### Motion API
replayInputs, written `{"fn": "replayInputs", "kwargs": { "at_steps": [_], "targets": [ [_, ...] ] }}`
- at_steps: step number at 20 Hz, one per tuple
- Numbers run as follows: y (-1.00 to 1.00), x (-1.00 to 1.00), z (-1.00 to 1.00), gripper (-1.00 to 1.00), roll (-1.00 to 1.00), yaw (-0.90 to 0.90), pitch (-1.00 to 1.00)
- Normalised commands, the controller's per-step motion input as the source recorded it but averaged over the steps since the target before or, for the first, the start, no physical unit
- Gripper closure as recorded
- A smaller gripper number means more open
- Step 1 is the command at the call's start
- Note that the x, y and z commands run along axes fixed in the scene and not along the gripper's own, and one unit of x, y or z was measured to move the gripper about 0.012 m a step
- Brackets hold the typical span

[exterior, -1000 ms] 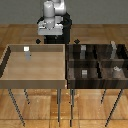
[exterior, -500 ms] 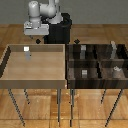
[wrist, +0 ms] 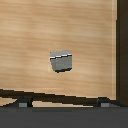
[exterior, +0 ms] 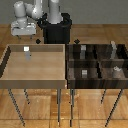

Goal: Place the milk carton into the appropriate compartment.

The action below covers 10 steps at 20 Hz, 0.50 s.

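— Swung further toward the exterior view's left since half a second ago? And the end effector [exterior: 23,36]?
— Yes, now hanging above the far rim of the light tray [exterior: 7,60]; holding nothing, fingers [wrist: 22,103] apart at the edge of the wrist view.
— Milk carton [exterior: 26,52]?
— Standing upright on the light tray's floor near the far wall, below the end effector, untouched. Seen from above in the wrist view [wrist: 61,61].
— Beyond that?
— Dark divided tray [exterior: 70,75] just beside, on the exterior view's right, small grey items [exterior: 84,73] inside.
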Motion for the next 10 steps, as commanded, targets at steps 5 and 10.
{"fn": "replayInputs", "kwargs": {
  "at_steps": [5,10],
  "targets": [
    [0.0,0.0,0.0,-1.0,0.0,0.7,0.0],
    [0.0,0.0,0.0,-1.0,0.0,0.0,0.0]
  ]
}}
